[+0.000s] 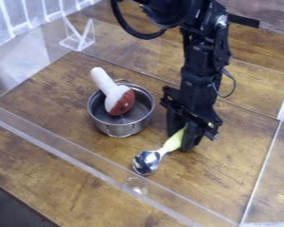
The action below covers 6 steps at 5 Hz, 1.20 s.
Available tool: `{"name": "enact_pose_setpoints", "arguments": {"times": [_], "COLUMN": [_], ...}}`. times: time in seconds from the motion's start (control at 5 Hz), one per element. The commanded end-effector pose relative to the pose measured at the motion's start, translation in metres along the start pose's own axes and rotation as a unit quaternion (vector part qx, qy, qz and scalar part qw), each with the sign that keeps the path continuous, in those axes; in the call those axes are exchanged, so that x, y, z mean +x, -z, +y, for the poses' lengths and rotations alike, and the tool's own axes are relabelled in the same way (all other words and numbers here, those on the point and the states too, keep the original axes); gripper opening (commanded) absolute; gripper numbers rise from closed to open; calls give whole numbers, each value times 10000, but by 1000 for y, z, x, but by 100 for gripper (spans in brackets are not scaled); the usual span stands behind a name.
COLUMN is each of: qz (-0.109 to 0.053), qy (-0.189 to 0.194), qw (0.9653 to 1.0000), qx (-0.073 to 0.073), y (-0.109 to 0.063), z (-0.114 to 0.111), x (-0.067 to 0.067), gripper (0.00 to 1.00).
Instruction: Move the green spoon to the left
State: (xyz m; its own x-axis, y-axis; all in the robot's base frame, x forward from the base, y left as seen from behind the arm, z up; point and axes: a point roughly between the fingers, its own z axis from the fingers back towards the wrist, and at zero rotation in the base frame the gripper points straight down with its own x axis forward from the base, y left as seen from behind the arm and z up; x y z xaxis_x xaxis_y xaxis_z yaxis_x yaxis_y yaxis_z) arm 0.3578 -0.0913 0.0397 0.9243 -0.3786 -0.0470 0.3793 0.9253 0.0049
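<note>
Nearest the front on the wooden table (61, 164), the green spoon (147, 161) lies with its bowl toward the camera, right of the metal pot (121, 113). Behind, the gripper (180, 135) is closed on its handle.

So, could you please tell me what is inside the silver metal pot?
Inside the silver metal pot rests the dark red head of a toy, its white stem leaning out over the rim. Whatever lies beneath that head is covered and cannot be seen.
</note>
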Motion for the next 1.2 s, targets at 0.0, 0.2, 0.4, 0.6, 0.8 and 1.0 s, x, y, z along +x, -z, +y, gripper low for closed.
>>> {"name": "enact_pose_setpoints", "arguments": {"times": [0.0, 0.2, 0.4, 0.6, 0.8, 1.0], "qz": [-567, -642, -729, -849, -968, -914], "qy": [-57, -163, -292, -423, -506, -624], "qw": [9983, 9976, 9964, 9946, 9926, 9926], "qx": [147, 213, 311, 427, 525, 508], "y": [-46, -57, -80, -106, -131, -127], "z": [3, 4, -4, -11, -14, -20], "x": [1, -6, -9, -14, -27, -43], "gripper": [0, 0, 0, 0, 0, 0]}}
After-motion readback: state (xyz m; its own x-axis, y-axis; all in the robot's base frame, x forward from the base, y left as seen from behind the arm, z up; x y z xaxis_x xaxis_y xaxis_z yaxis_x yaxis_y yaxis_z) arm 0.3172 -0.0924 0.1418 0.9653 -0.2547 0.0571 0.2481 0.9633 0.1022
